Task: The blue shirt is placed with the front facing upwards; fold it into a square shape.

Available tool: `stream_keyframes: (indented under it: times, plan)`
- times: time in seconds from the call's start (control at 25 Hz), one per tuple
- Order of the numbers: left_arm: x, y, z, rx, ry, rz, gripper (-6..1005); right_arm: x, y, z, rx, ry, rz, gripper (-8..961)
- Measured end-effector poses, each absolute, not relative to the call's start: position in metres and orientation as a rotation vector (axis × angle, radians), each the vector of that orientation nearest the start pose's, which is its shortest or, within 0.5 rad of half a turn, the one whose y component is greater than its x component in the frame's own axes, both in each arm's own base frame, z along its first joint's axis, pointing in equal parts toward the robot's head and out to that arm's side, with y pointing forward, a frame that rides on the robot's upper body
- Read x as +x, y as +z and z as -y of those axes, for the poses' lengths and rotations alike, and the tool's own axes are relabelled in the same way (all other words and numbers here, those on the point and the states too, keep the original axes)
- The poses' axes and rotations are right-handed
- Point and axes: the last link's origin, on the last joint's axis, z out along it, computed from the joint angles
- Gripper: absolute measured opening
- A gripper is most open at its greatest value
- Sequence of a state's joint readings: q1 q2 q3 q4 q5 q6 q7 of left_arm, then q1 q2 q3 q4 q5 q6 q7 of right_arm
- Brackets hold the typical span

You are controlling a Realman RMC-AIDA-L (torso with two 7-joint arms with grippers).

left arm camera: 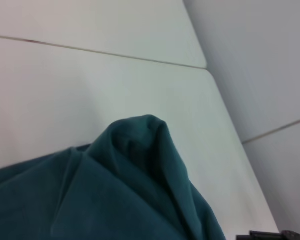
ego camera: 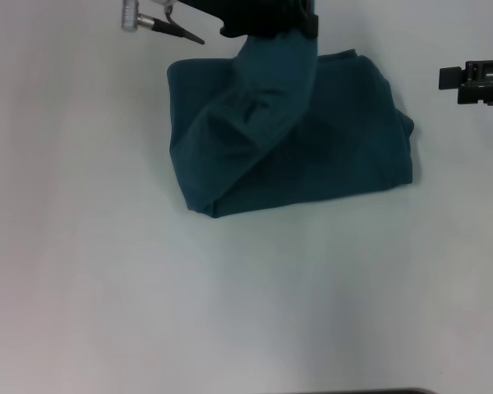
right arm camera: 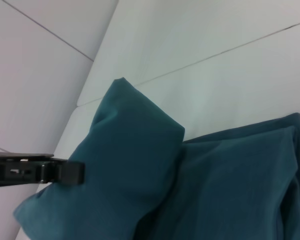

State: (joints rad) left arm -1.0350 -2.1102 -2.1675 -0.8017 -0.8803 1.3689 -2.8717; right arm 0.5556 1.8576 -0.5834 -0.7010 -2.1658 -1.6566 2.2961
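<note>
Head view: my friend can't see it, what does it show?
A blue shirt lies folded on a white table, one part lifted by the left gripper at the far edge. The right gripper waits apart, off to the right.

White table [ego camera: 107, 287] bears the folded blue shirt [ego camera: 329, 156].

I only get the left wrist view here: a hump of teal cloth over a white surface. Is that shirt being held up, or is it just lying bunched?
Observer: Held up. In the head view the left hand has a flap of the blue shirt lifted off the rest.
Operator: Where is the other arm?
Observer: The right hand is out to the shirt's right, apart from the cloth.
Operator: How far along does the fold look?
Observer: The rest lies on the table as a compact, roughly rectangular bundle, with no sleeve spread out.
</note>
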Motion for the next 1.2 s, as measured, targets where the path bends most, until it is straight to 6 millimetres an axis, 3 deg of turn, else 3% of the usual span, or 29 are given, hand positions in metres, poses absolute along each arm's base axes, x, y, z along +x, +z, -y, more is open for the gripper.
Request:
stream_keyframes:
  times: [0.28,0.44,0.64,0.8,0.92,1.04,1.2]
  plan:
    - [-0.060,-0.056,-0.421,-2.585,-0.205,1.657,106,0.300,0.101,-0.347,-2.314,0.575,-1.718,871]
    - [-0.061,-0.048,-0.427,-2.538,-0.342,1.689,120,0.300,0.101,-0.347,-2.316,0.573,-1.714,871]
    - [-0.065,-0.031,-0.428,-2.509,-0.537,1.704,347,0.299,0.101,-0.348,-2.316,0.573,-1.714,870]
    - [-0.087,-0.018,-0.426,-2.462,-0.564,1.741,486,0.299,0.100,-0.348,-2.318,0.574,-1.716,870]
    - [-0.113,-0.001,-0.420,-2.423,-0.603,1.767,602,0.299,0.100,-0.348,-2.315,0.574,-1.720,870]
    - [-0.147,0.024,-0.403,-2.452,-0.594,1.783,739,0.299,0.102,-0.348,-2.311,0.573,-1.722,869]
    - [-0.178,0.041,-0.379,-2.565,-0.472,1.732,889,0.296,0.103,-0.352,-2.310,0.575,-1.722,869]
